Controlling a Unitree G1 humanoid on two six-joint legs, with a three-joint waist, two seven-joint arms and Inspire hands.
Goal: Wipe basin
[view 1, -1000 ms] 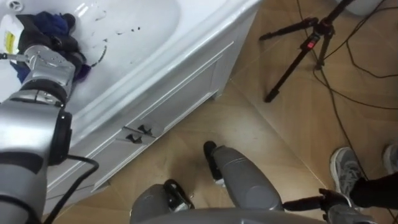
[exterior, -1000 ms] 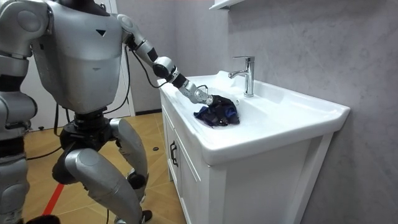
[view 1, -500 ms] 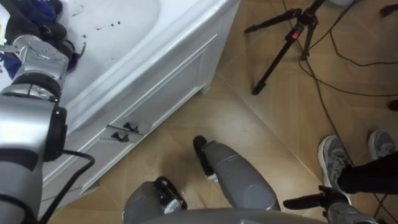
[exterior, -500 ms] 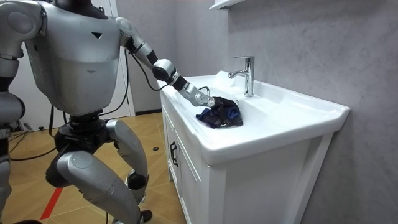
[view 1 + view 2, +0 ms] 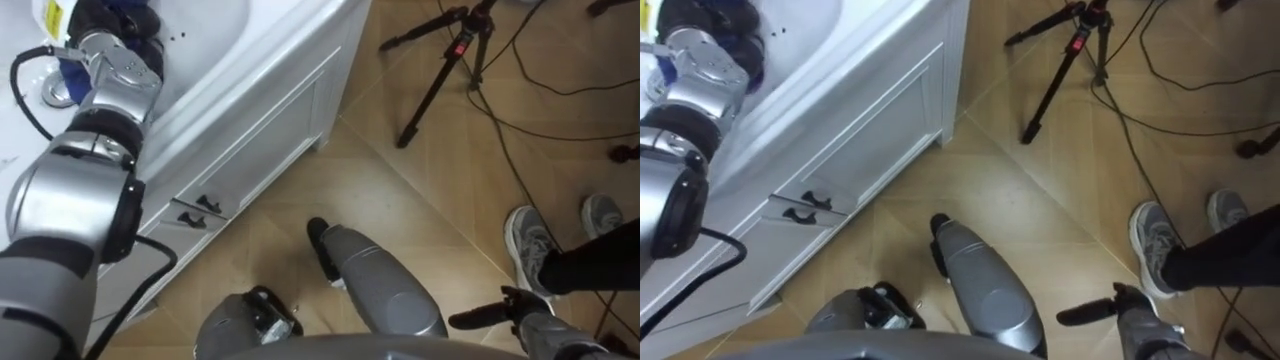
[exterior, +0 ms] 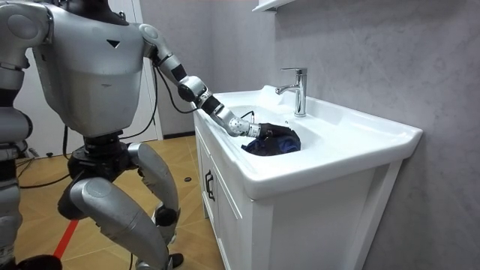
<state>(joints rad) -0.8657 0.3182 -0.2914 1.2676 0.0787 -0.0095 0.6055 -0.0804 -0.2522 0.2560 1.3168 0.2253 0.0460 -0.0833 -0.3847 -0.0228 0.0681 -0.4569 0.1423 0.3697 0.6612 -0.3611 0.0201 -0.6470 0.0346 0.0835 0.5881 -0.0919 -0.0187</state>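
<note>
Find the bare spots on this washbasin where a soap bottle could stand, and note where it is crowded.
Bare: the flat ledge of the basin between the tap and the corner at the room view's right, and the front rim beside the bowl. Crowded: the bowl before the tap, where the left hand meets the dark blue cloth.

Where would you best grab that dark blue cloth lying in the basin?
The dark blue cloth lies as a crumpled heap in the basin, so probably pinch its raised folds from above, coming in over the front rim: the tap stands behind it. The left hand meets it from that side.
</note>
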